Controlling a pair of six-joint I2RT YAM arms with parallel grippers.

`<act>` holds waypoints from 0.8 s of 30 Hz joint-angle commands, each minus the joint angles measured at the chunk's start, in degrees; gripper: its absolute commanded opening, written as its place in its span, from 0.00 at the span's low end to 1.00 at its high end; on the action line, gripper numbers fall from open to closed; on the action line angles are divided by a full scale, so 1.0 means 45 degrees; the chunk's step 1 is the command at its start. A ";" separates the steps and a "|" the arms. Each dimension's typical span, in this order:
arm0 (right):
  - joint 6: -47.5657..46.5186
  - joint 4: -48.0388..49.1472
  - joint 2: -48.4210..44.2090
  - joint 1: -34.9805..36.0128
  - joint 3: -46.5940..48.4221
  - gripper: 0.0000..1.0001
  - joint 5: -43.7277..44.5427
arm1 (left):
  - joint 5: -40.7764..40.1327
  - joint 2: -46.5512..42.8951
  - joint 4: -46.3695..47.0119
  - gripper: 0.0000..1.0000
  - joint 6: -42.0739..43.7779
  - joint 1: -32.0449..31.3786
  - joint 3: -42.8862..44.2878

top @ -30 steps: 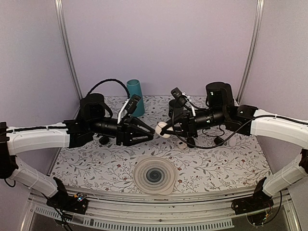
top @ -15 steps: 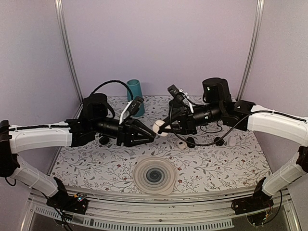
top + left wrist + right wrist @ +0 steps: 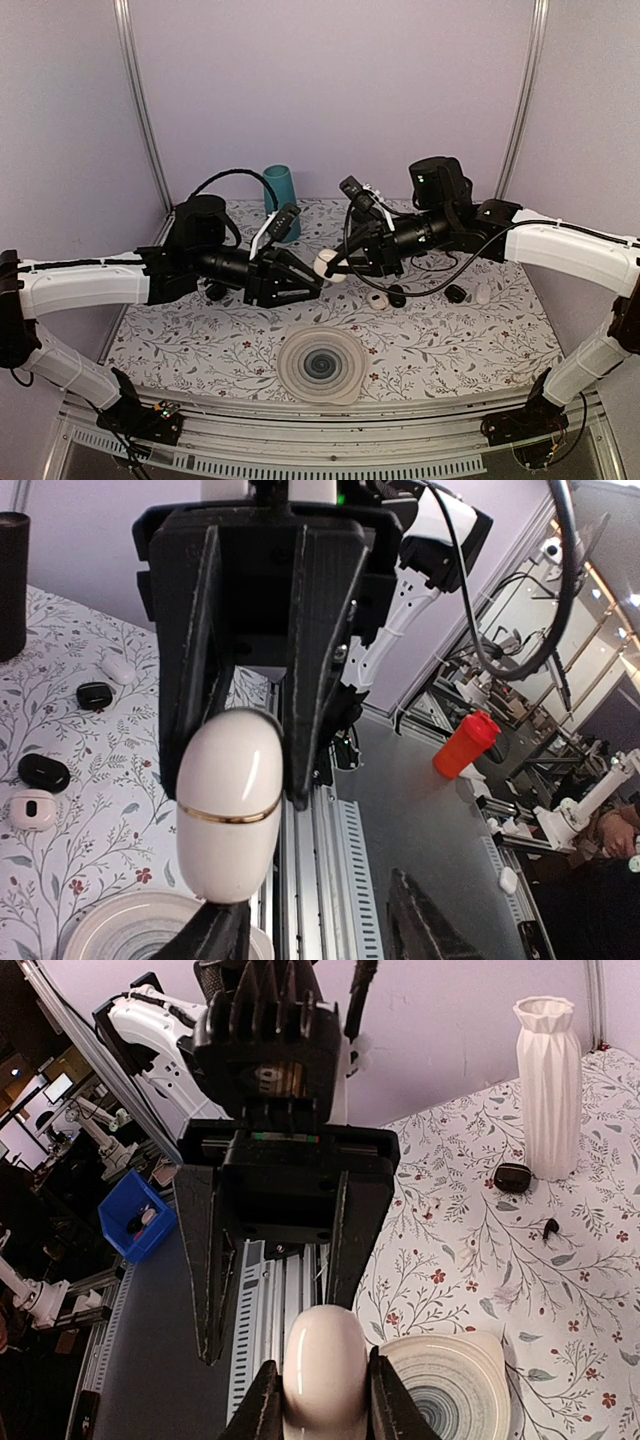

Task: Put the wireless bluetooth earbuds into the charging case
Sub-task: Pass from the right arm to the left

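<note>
Nearest us on the floral-print desk [image 3: 200, 350] we note a round pale ribbed dish with a dark spiral centre [image 3: 321, 364], lying flat.

Just beyond it and above the desk the two arms meet tip to tip. The right gripper [image 3: 336, 268] pinches the small white glossy pebble-shaped charging case [image 3: 323, 264], lid closed. The left gripper [image 3: 306, 286] faces it with its fingers spread. The charging case sits right at their tips. From above we cannot tell whether they touch.

Right wrist view: we see its own fingers [image 3: 262, 1405] pressed on both sides of the charging case [image 3: 325, 1365], whose free rounded end points at the wide-apart black fingers opposite. Only this view shows a tall white faceted vase [image 3: 550, 1085] standing upright, with a small black oval case [image 3: 512, 1177] at its foot.

Left wrist view: only here do we see a thin gold seam around the middle of the charging case [image 3: 230, 780]. The lower end of the case lies just beside one of the left gripper's own fingers [image 3: 215, 935]; the other finger is well off to the right. Contact unclear.

On the desk under the right arm we log a row of small pieces: a white rounded one [image 3: 378, 299], a black oval one [image 3: 397, 296], another black one [image 3: 456, 293] and another white one [image 3: 484, 293].

Farthest back we see a teal tapered cup [image 3: 281, 198], upright near the lilac wall.
</note>
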 commanded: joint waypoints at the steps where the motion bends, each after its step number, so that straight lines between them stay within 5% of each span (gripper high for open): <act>1: -0.0222 -0.0427 0.0244 0.0315 0.0323 0.04 -0.0633 | -0.0999 -0.0287 0.0399 0.49 0.0409 0.0117 0.0497; 12: -0.0202 -0.0586 0.0089 0.0404 0.0459 0.04 -0.0646 | -0.1836 -0.0532 0.0007 0.51 0.0869 0.0155 0.0304; 16: -0.0212 -0.0648 0.0080 0.0434 0.0511 0.04 -0.0571 | -0.1862 -0.0480 0.0068 0.60 0.0929 0.0156 0.0212; 24: -0.0279 -0.0944 0.0336 0.0451 0.0676 0.04 -0.0153 | -0.0905 -0.0455 0.0273 0.37 0.0861 0.0150 0.0401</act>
